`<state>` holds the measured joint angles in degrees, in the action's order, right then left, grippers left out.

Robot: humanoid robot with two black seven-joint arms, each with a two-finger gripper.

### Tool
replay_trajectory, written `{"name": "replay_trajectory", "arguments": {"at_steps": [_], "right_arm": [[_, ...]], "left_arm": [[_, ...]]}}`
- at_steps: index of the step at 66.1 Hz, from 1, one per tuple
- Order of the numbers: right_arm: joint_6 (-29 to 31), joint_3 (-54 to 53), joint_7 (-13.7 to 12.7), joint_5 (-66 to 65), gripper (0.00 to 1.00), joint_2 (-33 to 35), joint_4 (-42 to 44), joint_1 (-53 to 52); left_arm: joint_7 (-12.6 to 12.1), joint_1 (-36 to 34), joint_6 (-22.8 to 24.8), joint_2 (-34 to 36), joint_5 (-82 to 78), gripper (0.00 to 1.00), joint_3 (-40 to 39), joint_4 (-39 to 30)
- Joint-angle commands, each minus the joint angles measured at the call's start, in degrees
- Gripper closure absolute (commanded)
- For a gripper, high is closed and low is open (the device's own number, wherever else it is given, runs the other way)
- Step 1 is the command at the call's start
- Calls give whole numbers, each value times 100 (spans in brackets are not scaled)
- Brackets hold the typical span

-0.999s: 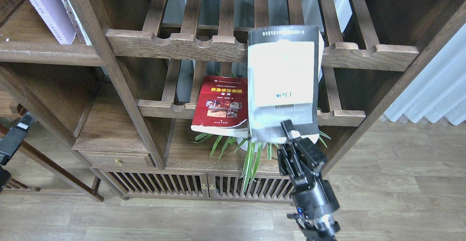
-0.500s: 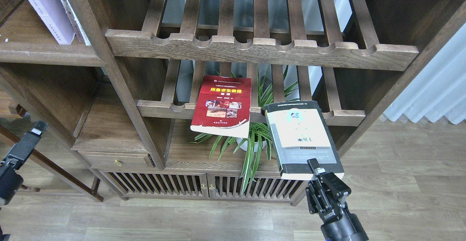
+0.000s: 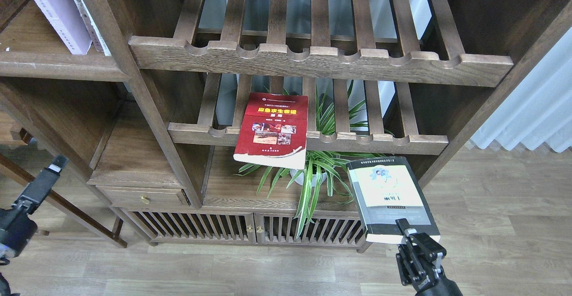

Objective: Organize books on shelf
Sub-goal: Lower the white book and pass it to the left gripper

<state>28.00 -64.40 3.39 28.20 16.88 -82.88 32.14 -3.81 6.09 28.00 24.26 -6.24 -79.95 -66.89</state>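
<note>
My right gripper (image 3: 405,228) is shut on the near edge of the thick black-edged book with the yellow-green cover (image 3: 389,193), holding it face up in the air in front of the unit's lower right. The red book with small photos (image 3: 273,128) lies on the lower slatted rack, its near end hanging over the rail. The white-and-lavender book (image 3: 53,12) stands on the solid dark-brown shelf (image 3: 62,70) at the upper left. My left gripper (image 3: 53,164) is low at the left edge, dark and end-on, holding nothing I can see.
A thin white book with reddish spine marks (image 3: 91,25) leans beside the lavender one. Two slatted racks (image 3: 313,59) with scalloped rails fill the middle. A spider plant in a white pot (image 3: 313,177) stands under the lower rack. A slatted cabinet (image 3: 201,226) is below, and wood floor lies in front.
My right gripper has pulled the black-edged book down and back from the upper rack to low front right. My left arm has sunk slightly toward the right.
</note>
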Motion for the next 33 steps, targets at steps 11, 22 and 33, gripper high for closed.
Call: {"name": "replay_trajectory", "arguments": {"at_steps": [11,22,33], "right_arm": [[0,736,-66,-165,96,-150,588,-542],[0,1149,-110,-561,95,-809,1563,-1209],[0,1412,-180,-640,95,-1319,2091,-1500]], "left_arm": [[29,235,0,-123,140,0,814,36],[29,174,0,-123,860,0,1938,124],[38,200,0,-158,1160,0,2378,133]]}}
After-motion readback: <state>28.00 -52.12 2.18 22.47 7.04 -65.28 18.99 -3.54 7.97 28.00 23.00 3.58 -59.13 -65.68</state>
